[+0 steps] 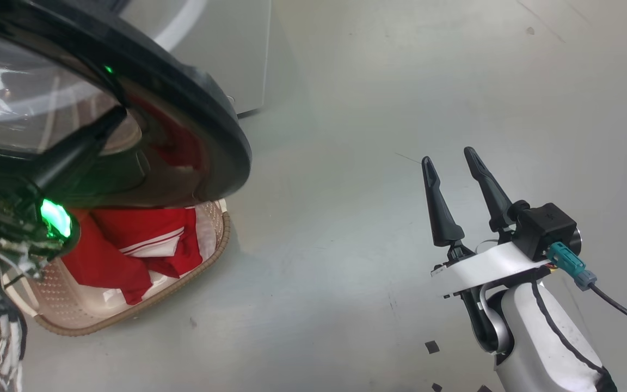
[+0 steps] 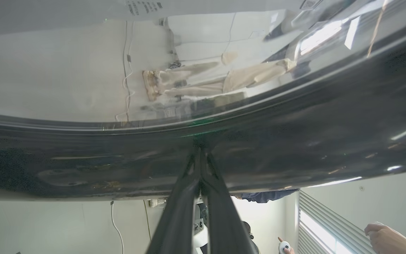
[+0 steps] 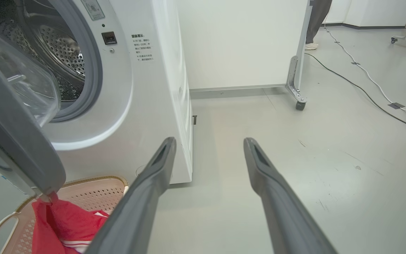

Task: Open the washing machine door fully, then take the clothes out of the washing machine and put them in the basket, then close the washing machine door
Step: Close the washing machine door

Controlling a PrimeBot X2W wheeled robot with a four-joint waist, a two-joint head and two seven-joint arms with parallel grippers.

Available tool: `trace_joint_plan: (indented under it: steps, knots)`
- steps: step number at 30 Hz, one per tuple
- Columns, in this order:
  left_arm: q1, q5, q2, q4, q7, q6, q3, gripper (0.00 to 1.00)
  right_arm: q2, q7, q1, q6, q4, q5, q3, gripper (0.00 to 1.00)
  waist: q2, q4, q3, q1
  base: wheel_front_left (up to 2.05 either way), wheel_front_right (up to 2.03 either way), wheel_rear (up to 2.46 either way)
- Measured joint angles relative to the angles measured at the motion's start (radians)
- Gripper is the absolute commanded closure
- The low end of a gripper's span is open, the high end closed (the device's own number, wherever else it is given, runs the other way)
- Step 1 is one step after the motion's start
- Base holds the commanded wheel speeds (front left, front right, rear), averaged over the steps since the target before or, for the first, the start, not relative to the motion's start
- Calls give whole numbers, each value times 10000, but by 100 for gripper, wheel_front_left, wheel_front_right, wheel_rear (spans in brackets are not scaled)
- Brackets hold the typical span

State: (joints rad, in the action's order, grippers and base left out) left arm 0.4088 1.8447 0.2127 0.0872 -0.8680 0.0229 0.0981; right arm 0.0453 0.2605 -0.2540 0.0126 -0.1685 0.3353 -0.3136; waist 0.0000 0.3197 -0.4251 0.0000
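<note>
The washing machine door [image 1: 210,109] stands swung out over the basket [image 1: 204,261], its black rim glossy. My left gripper [image 1: 117,115] is shut, its tips [image 2: 200,150] touching the door rim [image 2: 294,141]. Red clothes [image 1: 139,234] with white stripes lie in the cream basket. My right gripper [image 1: 448,156] hangs open and holds nothing, out over the bare floor right of the door. In the right wrist view, the gripper [image 3: 210,141] points past the washing machine [image 3: 146,88]; what shows of the steel drum [image 3: 58,46] holds no clothes. The door [image 3: 16,141], basket [image 3: 97,181] and clothes [image 3: 62,222] sit at the left.
A white panel [image 3: 241,42] on casters [image 3: 300,104] stands behind the washer. Cables [image 3: 365,77] run across the floor at the right, and a person's foot [image 3: 310,46] is beyond the panel. A person's hand [image 2: 382,233] shows low right. Small tape bits [image 1: 431,347] mark the floor.
</note>
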Motion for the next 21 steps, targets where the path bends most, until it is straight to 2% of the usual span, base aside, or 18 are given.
trace_joint_plan:
  steps: [3,8,21]
  knots:
    - [669,-75,-2,-483,267,293,19,100,0,0,-73,2,2,96,-113,0,0,175,-82,0,0,0,0]
    - [1545,-174,31,-986,510,522,36,100,0,0,-170,4,6,261,-236,0,0,379,-238,0,0,0,0]
    - [3053,-571,165,-2414,1035,702,132,100,-2,0,-367,207,8,431,-391,0,0,796,-587,1,0,0,0]
